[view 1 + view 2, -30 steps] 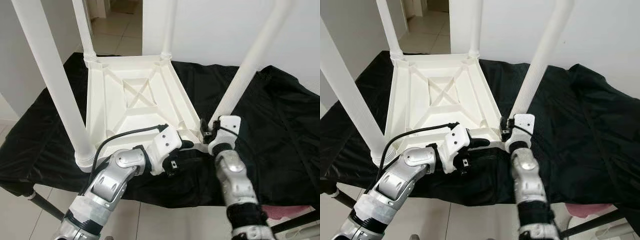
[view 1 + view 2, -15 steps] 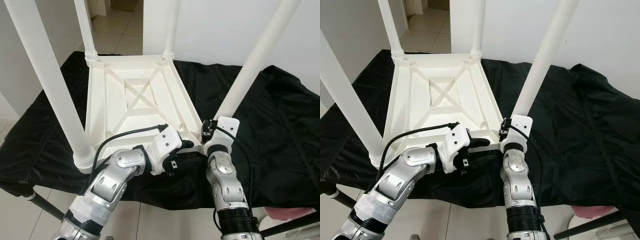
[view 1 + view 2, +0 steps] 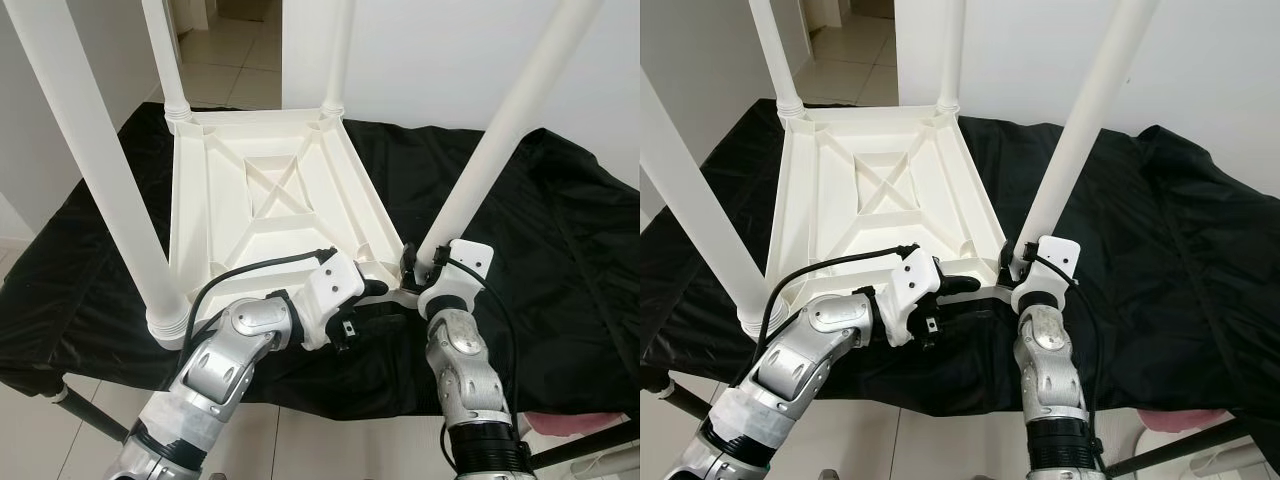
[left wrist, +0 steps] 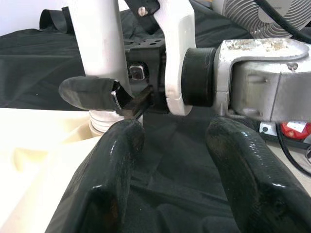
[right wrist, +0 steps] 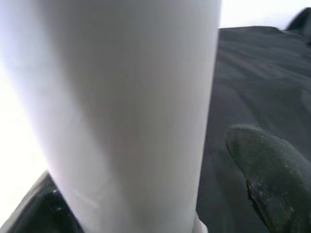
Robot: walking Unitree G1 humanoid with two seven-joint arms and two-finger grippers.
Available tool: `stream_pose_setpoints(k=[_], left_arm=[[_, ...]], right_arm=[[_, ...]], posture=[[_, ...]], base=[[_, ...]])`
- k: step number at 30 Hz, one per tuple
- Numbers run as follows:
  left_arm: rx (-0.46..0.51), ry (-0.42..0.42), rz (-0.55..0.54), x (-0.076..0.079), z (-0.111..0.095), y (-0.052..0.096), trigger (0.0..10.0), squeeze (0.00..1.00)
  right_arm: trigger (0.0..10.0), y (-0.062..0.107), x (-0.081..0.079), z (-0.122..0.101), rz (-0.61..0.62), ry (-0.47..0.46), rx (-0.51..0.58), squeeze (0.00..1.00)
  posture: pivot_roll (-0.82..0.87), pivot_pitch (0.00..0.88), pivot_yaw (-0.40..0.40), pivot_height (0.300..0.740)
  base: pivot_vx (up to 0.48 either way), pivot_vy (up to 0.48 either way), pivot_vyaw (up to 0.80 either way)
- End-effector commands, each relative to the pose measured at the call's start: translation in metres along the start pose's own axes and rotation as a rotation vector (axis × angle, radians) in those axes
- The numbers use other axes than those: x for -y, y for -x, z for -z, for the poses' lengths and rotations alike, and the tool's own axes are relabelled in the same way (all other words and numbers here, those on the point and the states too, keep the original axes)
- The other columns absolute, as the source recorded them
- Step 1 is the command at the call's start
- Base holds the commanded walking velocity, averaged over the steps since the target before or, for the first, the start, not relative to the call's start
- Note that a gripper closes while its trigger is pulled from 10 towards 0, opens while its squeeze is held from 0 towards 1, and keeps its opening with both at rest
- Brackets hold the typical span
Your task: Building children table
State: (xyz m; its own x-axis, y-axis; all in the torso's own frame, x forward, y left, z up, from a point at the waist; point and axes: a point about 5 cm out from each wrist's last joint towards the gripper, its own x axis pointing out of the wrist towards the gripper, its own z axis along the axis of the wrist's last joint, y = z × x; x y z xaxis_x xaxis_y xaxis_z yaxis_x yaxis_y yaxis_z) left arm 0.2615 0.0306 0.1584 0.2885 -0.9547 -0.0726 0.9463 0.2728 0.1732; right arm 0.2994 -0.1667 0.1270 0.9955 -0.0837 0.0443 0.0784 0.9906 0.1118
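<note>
Step in hand: the fourth leg point(image 3: 497, 135) is being seated at the near right corner of the upturned white table top point(image 3: 268, 205); my guess is it is being turned or pressed home in its socket.
Table: it lies upside down on the black cloth point(image 3: 560, 240), ribs showing, with three other legs already standing up from their corners, one near left point(image 3: 95, 150) and two at the far end.
Right gripper point(image 3: 1024, 258): it sits at the foot of the fourth leg, right at the corner. In its wrist view one black finger point(image 5: 265, 174) shows beside the leg with the leg close up between the fingers, so it looks open around the leg.
Left gripper point(image 3: 378, 292): it rests at the near edge of the table top, just beside that same corner. Its two fingers point(image 4: 116, 165) stand apart in the wrist view, holding nothing, seemingly steadying the edge.
Next move: probably keep the leg upright, finish tightening until its collar meets the corner, then let go without rocking the table.
Surface: a low platform draped in loose, wrinkled black cloth, dark metal frame point(image 3: 90, 415) showing beneath.
Room: pale tiled floor point(image 3: 230, 70), white walls, a doorway behind the table.
</note>
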Motion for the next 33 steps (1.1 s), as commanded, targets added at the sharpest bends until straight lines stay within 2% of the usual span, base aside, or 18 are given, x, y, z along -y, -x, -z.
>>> stream_pose_setpoints(k=[1, 2, 3, 4, 5, 9, 14, 16, 23, 24, 25, 26, 33], left_arm=[[-0.017, -0.006, -0.009, 0.0, 0.004, 0.0, 10.0, 0.0], [-0.017, -0.006, -0.009, 0.0, 0.004, 0.0, 10.0, 0.0], [-0.022, -0.007, -0.008, 0.001, 0.005, 0.0, 10.0, 0.0], [-0.022, -0.007, -0.008, 0.001, 0.005, 0.0, 10.0, 0.0], [-0.029, -0.01, -0.005, 0.001, 0.006, 0.001, 10.0, 0.0], [-0.035, -0.012, -0.005, 0.001, 0.006, 0.001, 10.0, 0.0], [-0.034, -0.01, -0.009, 0.0, 0.006, 0.001, 10.0, 0.0], [-0.031, -0.01, -0.009, 0.0, 0.005, 0.001, 10.0, 0.0], [-0.029, -0.012, -0.01, -0.001, 0.004, 0.0, 10.0, 0.0], [-0.028, -0.014, -0.014, -0.002, 0.003, 0.0, 10.0, 0.0], [-0.028, -0.014, -0.014, -0.002, 0.003, 0.0, 10.0, 0.0], [-0.026, -0.015, -0.018, -0.002, 0.002, 0.0, 10.0, 0.0], [-0.026, -0.013, -0.034, -0.003, 0.003, 0.002, 10.0, 0.0]], right_arm=[[10.0, 0.001, 0.012, 0.001, -0.071, -0.004, 0.001, 1.0], [10.0, 0.001, 0.012, 0.001, -0.071, -0.004, 0.001, 1.0], [10.0, 0.001, 0.013, 0.001, -0.121, 0.0, 0.001, 0.65], [10.0, 0.001, 0.013, 0.001, -0.121, 0.0, 0.001, 0.65], [10.0, 0.0, 0.015, 0.001, -0.175, 0.015, 0.002, 0.0], [10.0, -0.004, 0.023, -0.004, -0.305, 0.074, 0.018, 0.0], [10.0, -0.009, 0.025, -0.006, -0.388, 0.103, 0.017, 0.0], [10.0, -0.014, 0.023, -0.008, -0.5, 0.135, 0.006, 0.0], [10.0, -0.02, 0.02, -0.008, -0.583, 0.163, -0.009, 0.0], [1.2, -0.023, 0.017, -0.005, -0.609, 0.169, -0.019, 0.0], [1.2, -0.023, 0.017, -0.005, -0.609, 0.169, -0.019, 0.0], [0.0, -0.024, 0.015, -0.003, -0.63, 0.169, -0.032, 0.0], [0.0, -0.022, 0.016, 0.008, -0.647, 0.176, -0.079, 0.0]], posture=[[-0.02, 0.0, -0.07, 0.74], [-0.02, 0.0, -0.07, 0.74], [-0.02, 0.0, -0.07, 0.74], [-0.02, 0.0, -0.07, 0.74], [-0.02, 0.0, -0.066, 0.74], [-0.02, 0.0, -0.066, 0.74], [-0.02, 0.0, -0.057, 0.74], [-0.02, 0.0, -0.054, 0.74], [-0.02, 0.0, -0.053, 0.74], [-0.01, 0.0, -0.057, 0.74], [-0.01, 0.0, -0.057, 0.74], [-0.01, 0.0, -0.059, 0.74], [0.0, 0.0, -0.065, 0.74]], base=[[0.0, 0.0, 0.0], [0.0, 0.0, 0.0], [0.0, 0.0, 0.0], [0.0, 0.0, 0.0], [0.0, 0.0, 0.0], [0.0, 0.0, 0.0], [0.0, 0.0, 0.0], [0.0, 0.0, 0.0], [0.0, 0.0, 0.0], [0.0, 0.0, 0.0], [0.0, 0.0, 0.0], [0.0, 0.0, 0.0], [0.0, 0.0, 0.0]])
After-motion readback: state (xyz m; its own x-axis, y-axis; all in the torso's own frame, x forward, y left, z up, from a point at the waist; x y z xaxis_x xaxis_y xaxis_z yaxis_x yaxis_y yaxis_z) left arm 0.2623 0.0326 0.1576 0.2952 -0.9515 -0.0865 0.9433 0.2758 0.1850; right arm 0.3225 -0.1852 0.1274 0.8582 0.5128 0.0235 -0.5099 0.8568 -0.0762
